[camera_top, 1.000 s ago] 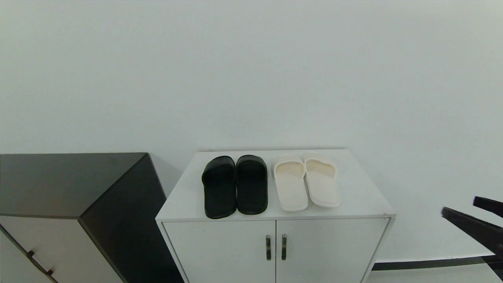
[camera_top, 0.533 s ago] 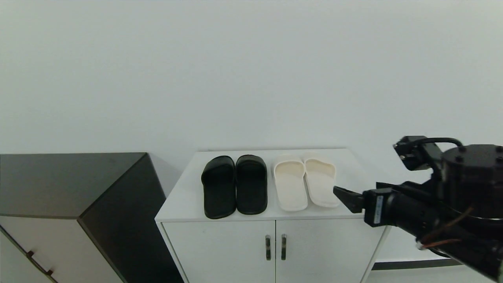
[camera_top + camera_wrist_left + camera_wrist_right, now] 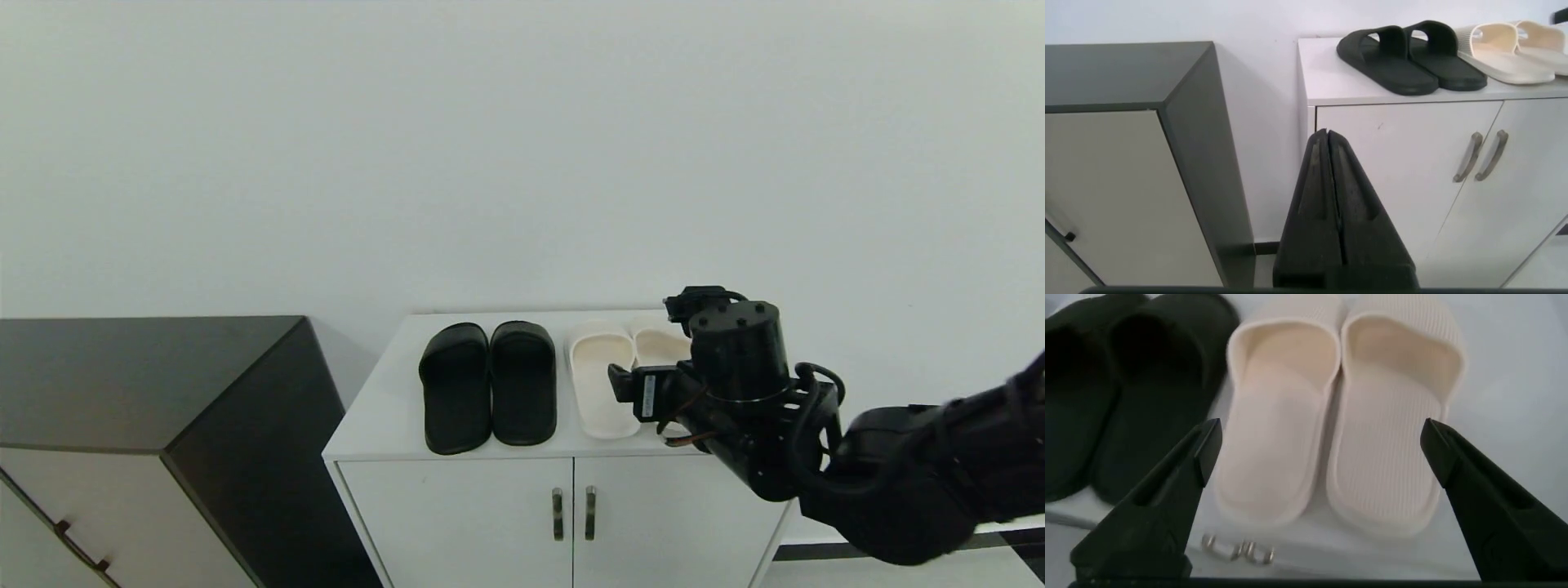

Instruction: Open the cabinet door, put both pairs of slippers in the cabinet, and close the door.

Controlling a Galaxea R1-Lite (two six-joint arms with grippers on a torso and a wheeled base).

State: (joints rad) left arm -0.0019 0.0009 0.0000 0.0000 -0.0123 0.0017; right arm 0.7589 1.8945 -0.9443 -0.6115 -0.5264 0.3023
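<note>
Right gripper (image 3: 1320, 434) is spread wide, hovering over the cream slippers (image 3: 1388, 416) on top of the white cabinet (image 3: 375, 416). The black slippers (image 3: 488, 384) sit just beside them, and both doors (image 3: 473, 523) are shut. Left gripper (image 3: 1328, 143) is clenched empty, facing the cabinet front.

No readable text; the wrist label (image 3: 649, 394) seems illegible.

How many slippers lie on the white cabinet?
4. A black pair lies left on the cabinet top; a cream pair lies right of it, one partly hidden by the right arm.
</note>
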